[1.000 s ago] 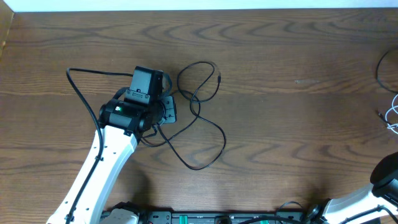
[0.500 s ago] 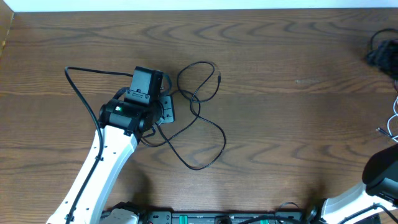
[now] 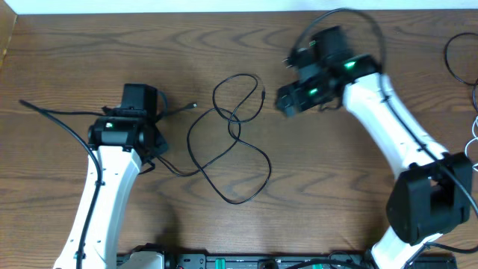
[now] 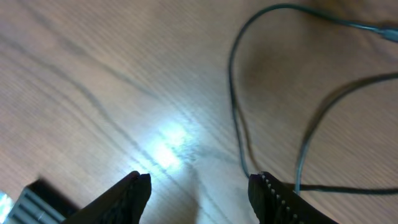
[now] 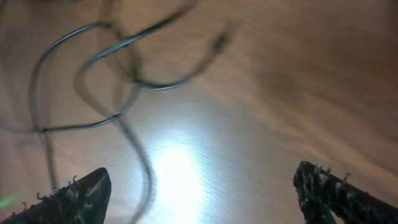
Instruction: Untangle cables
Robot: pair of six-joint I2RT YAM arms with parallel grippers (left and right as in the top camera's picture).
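On a dark wooden table (image 3: 336,194), a thin black cable (image 3: 233,128) lies in loose, overlapping loops near the middle, between two white robot arms. One small plug end (image 3: 196,106) points away from the left arm, and another plug end (image 3: 263,93) lies at the upper right of the loops, nearest the right arm. The lowest loop sags toward the front edge of the table.

The left gripper (image 4: 200,186) is seen from its wrist camera with its two dark fingers spread well apart and nothing between them, only bare wood with a bright glare spot. A strand of the black cable (image 4: 235,112) runs down just beside the right-hand finger (image 4: 268,193). Whether the two touch cannot be told. Nothing is grasped.

The right gripper (image 5: 199,193) is spread wider still, with one toothed fingertip at each lower corner of its wrist view and lit wood with a strand of the cable between them. This view is blurred. The cable's crossed loops (image 5: 124,81) lie ahead and to the left of the gap, clear of both fingers. From overhead, the right arm's head (image 3: 295,96) hangs just right of the cable's upper loop.
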